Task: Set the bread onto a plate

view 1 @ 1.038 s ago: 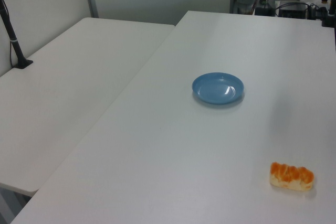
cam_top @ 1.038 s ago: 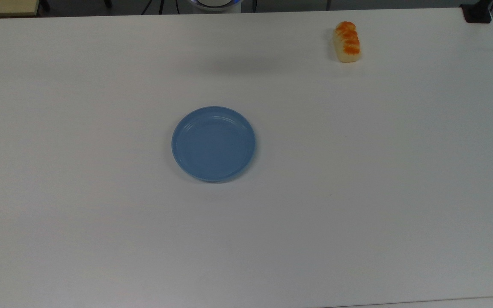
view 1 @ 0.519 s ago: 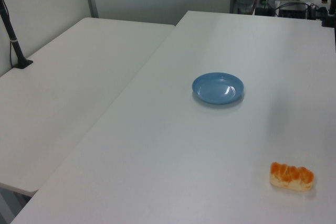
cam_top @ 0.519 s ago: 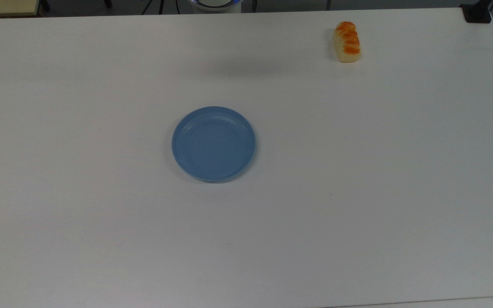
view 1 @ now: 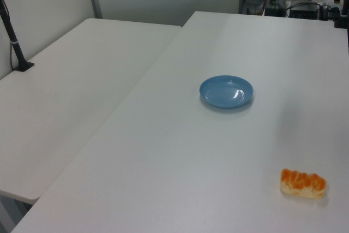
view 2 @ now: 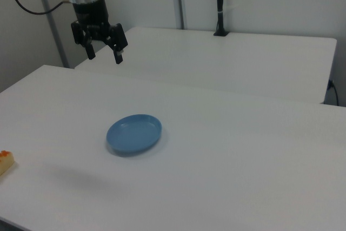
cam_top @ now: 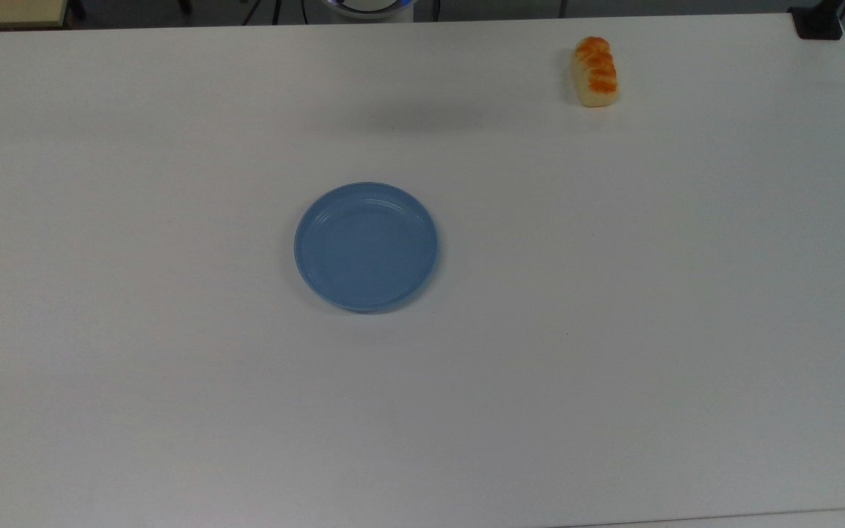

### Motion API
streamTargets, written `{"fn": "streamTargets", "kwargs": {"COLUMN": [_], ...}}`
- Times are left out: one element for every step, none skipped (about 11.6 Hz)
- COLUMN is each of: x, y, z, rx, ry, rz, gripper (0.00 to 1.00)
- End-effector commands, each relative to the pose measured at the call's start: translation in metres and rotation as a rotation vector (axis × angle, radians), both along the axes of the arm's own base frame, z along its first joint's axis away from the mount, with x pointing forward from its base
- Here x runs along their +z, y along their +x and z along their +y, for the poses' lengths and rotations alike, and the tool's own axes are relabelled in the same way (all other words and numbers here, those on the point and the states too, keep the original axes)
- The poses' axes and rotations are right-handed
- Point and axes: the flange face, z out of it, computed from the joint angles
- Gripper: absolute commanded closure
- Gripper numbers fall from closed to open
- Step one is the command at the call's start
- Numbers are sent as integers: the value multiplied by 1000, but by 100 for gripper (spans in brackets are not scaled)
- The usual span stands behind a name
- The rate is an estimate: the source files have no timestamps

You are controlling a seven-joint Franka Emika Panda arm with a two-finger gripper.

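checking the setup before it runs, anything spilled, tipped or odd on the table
Nothing stands out. The plate sits flat and bare mid-table; the bread lies whole, crust up, near the table's edge, well apart from it. The end effector hangs open above the table, holding nothing.

No text, label, brand, number or sign can be read on anything here.
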Motion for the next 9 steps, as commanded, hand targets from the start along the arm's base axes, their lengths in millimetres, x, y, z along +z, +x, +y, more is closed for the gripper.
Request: {"fn": "streamTargets", "kwargs": {"x": [-5,-5,-5,-6,-9,-11,-9,-9,-9], "y": [-3,-3,-3,-3,-5,-10,-17,-20,-21], "z": [-3,-3,-2,1,6,10,12,16,29], "rx": [52,55,55,60,64,78,84,87,103], "ry": [0,0,0,0,1,5,8,14,12], "rz": [-8,-7,-7,-4,19,57,89,105,107], "gripper": [0,0,0,0,0,0,0,0,0]}}
